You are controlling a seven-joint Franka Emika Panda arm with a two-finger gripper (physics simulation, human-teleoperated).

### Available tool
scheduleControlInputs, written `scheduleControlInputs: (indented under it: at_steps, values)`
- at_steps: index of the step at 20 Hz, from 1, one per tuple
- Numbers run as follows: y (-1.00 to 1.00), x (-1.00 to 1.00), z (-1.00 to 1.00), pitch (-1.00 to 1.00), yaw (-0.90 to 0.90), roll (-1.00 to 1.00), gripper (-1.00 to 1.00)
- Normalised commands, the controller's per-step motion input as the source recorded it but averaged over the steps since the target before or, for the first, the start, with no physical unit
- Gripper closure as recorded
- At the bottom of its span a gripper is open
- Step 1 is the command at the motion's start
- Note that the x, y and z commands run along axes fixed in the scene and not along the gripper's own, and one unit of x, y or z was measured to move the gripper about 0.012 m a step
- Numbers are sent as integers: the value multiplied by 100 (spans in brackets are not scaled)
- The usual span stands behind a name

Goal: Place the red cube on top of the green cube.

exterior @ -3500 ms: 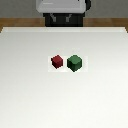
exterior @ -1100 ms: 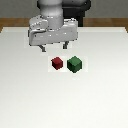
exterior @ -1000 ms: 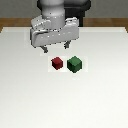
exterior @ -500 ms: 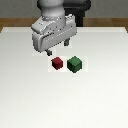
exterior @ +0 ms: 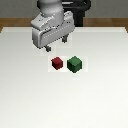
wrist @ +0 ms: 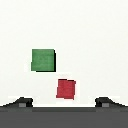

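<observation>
Just near of the open, empty gripper (exterior: 56,44) on the tabletop (exterior: 30,95) sat the red cube (exterior: 57,63), the green cube (exterior: 74,63) at its right in the exterior view

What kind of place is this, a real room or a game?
It looks like a computer-made robot test bench, not a real room: a plain white table, a small dark red cube beside a dark green cube, and a robot's grey claw above them.

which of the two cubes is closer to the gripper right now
The red cube. It sits nearer the open gripper than the slightly larger green cube, which lies beside it toward the exterior view's right.
</observation>
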Motion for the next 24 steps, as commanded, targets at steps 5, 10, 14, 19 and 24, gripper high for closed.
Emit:
scheduleControlInputs:
  at_steps: [5,10,14,19,24]
  values:
    - [0,20,-60,0,0,0,-100]
    - [0,0,-40,0,0,0,-100]
    - [0,0,-50,0,0,0,-100]
    - [0,0,-20,0,0,0,100]
    - [0,0,60,0,0,0,100]
